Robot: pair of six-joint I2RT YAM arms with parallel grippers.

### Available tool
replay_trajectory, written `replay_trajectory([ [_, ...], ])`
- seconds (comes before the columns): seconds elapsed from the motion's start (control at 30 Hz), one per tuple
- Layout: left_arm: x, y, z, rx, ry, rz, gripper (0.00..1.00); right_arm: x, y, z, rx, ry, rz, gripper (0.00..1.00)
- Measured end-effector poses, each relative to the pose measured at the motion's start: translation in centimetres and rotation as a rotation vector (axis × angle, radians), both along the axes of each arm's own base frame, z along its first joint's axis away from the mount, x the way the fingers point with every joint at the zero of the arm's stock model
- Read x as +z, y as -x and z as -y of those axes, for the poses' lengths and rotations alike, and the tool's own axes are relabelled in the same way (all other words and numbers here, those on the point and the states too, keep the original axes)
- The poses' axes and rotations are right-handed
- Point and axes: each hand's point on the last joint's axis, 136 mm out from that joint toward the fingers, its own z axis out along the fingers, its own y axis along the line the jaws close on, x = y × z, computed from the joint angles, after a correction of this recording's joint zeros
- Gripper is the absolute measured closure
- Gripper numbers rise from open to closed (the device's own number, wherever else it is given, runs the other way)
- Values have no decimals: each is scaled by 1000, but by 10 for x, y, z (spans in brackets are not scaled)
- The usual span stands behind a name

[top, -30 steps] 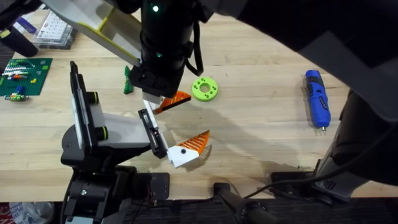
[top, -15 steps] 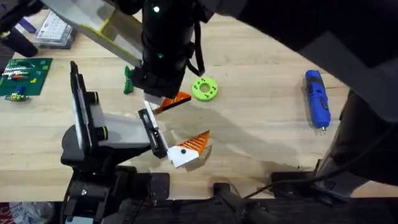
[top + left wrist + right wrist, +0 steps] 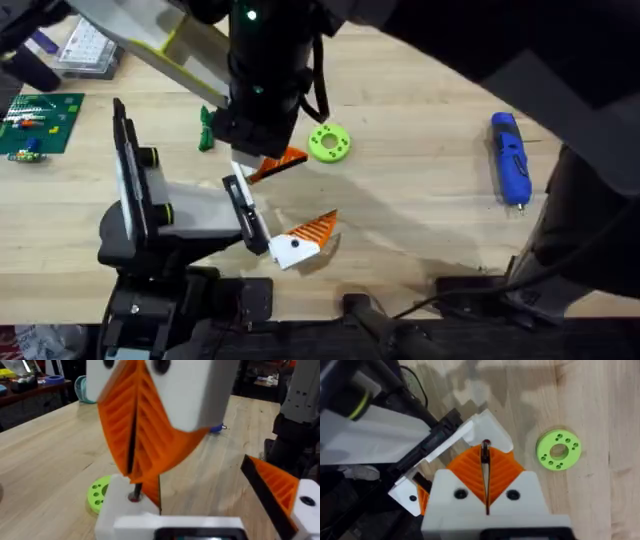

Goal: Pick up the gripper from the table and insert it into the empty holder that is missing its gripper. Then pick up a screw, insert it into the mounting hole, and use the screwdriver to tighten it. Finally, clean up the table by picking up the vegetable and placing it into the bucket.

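Lime-green ring (image 3: 329, 143) seemingly beside the gripper (image 3: 277, 164)

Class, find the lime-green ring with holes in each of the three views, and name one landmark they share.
Overhead: lime-green ring on the table, beside the orange gripper.
Left wrist: ring low, partly behind a white piece.
Right wrist: ring on wood, apart from the fingers.
Shared landmark: the wooden table.

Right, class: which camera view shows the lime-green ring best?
The right wrist view: the lime-green ring lies whole and unobstructed, its holes clear. The overhead view shows it whole but smaller; the left wrist view shows part of it, the rest hidden behind a white piece.
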Motion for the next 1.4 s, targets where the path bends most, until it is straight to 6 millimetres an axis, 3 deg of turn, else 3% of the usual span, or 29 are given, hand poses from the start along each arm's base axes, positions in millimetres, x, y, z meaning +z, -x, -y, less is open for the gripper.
replay_trajectory([
  [1.4,0,0,0,0,0,0,14,0,-5,1,-7,10,26,992],
])
